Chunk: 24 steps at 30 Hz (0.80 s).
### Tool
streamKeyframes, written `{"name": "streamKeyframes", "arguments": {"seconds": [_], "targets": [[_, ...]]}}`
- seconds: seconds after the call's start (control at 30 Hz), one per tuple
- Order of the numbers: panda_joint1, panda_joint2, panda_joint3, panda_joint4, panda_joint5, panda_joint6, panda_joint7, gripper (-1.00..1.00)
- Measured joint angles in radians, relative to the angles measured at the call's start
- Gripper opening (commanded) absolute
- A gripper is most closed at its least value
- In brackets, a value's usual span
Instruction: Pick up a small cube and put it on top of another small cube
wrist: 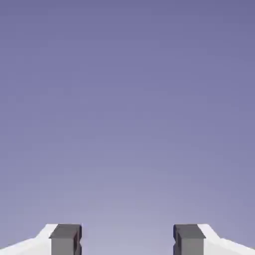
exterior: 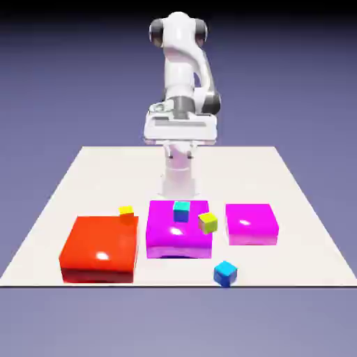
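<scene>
Fingertips apart, nothing between. Best to descend straight over blue cube, near table edge, centring before closing, without nudging it.

A red block sits at the exterior view's left of the desk, a yellow cube near its far edge, as two magenta blocks, one larger, one smaller, lie to its right.

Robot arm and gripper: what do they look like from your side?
Glossy white arm with rounded links and dark grey-black joint caps. The gripper has a wide white body and white fingers ending in small, blocky grey tips.
</scene>
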Motion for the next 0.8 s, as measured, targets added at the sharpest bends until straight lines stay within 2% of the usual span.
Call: {"name": "streamKeyframes", "arguments": {"seconds": [0.8], "targets": [[0.248, 0.870, -0.017, 0.580, -0.053, -0.485, -0.343, 0.00]]}}
